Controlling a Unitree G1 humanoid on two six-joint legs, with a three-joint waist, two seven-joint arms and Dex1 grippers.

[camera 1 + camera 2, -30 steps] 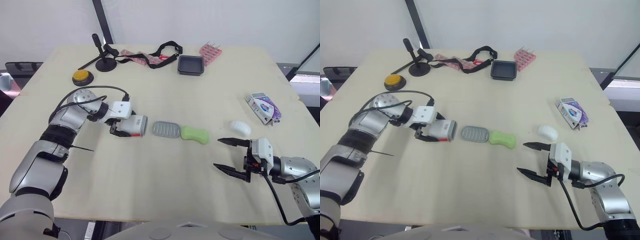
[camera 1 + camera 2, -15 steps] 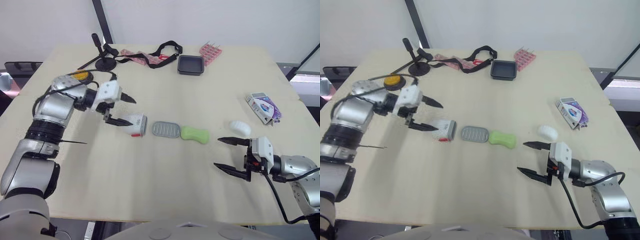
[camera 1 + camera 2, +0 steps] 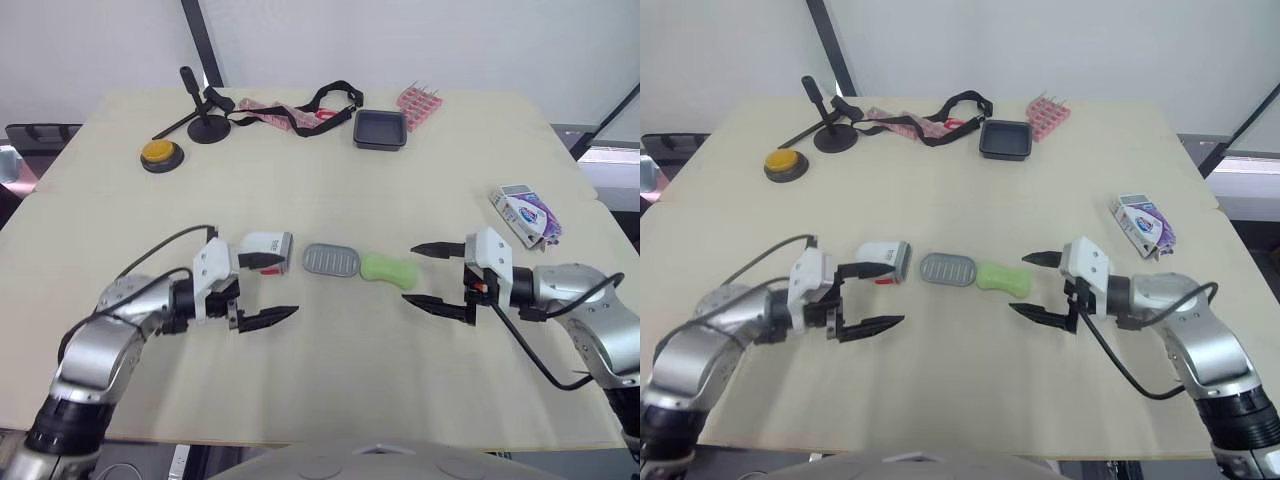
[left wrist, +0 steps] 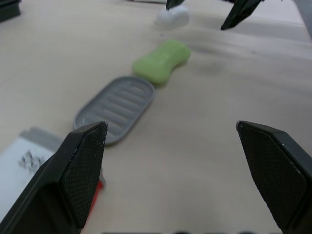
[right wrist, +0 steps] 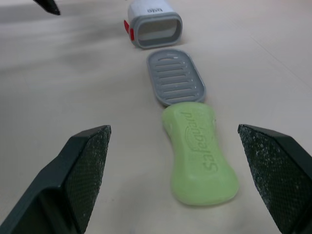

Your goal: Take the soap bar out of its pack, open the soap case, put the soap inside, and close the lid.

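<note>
A green soap bar [image 3: 388, 268] lies bare on the table's middle, end to end with a grey ribbed oval tray [image 3: 332, 260]. Left of the tray lies a white soap case [image 3: 265, 250] with a grey rim, on its side. My left gripper [image 3: 280, 288] stands open just in front of the case, holding nothing. My right gripper [image 3: 410, 274] is open right beside the soap's right end, its fingers [image 5: 87, 161] wide apart with the soap [image 5: 200, 156] between and ahead of them. The purple-and-white soap pack [image 3: 525, 212] rests at the right. A small white lump [image 4: 171, 17] sits beyond the soap.
At the back stand a black square dish [image 3: 381, 130], a pink comb-like item [image 3: 420, 105], a black strap [image 3: 315, 105], a small black stand [image 3: 205, 115] and a yellow button [image 3: 160, 153]. Bare tabletop lies in front of both grippers.
My left gripper drew back from the case, lifted away left, then came down open in front of it. My right gripper slid left and farther in, up to the soap.
</note>
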